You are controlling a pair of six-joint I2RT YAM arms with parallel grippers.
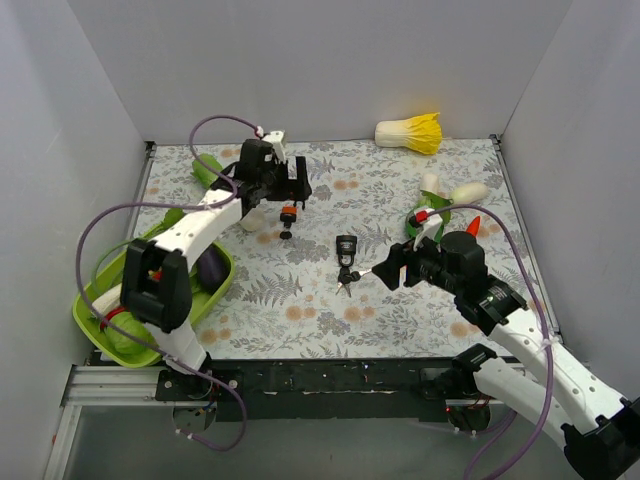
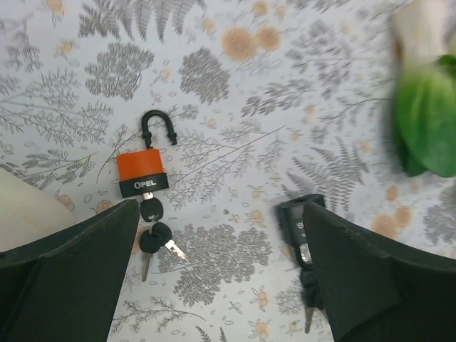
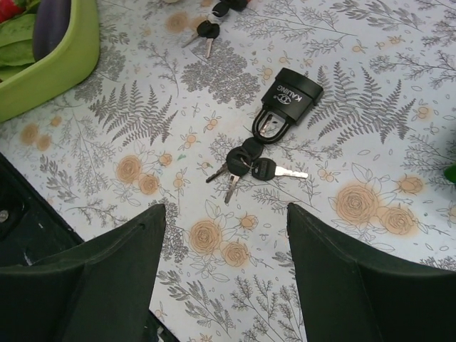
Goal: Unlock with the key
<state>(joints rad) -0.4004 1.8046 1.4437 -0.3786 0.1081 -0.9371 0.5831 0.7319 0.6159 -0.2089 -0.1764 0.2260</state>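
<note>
An orange padlock (image 2: pixel 142 173) with a black shackle lies on the floral cloth, a key in its keyhole and more black-headed keys (image 2: pixel 154 241) hanging from it; it also shows in the top view (image 1: pixel 288 215). A black padlock (image 3: pixel 288 97) lies mid-table with a loose bunch of keys (image 3: pixel 249 168) at its shackle; it shows in the top view (image 1: pixel 346 248) too. My left gripper (image 2: pixel 221 235) is open, above and just right of the orange padlock. My right gripper (image 3: pixel 226 221) is open and empty, short of the key bunch.
A green tray (image 1: pixel 90 318) with vegetables sits at the front left. Toy vegetables lie at the back: a yellow cabbage (image 1: pixel 412 132), a bok choy (image 2: pixel 425 121), and white and red pieces (image 1: pixel 445 205) at the right. White walls enclose the table.
</note>
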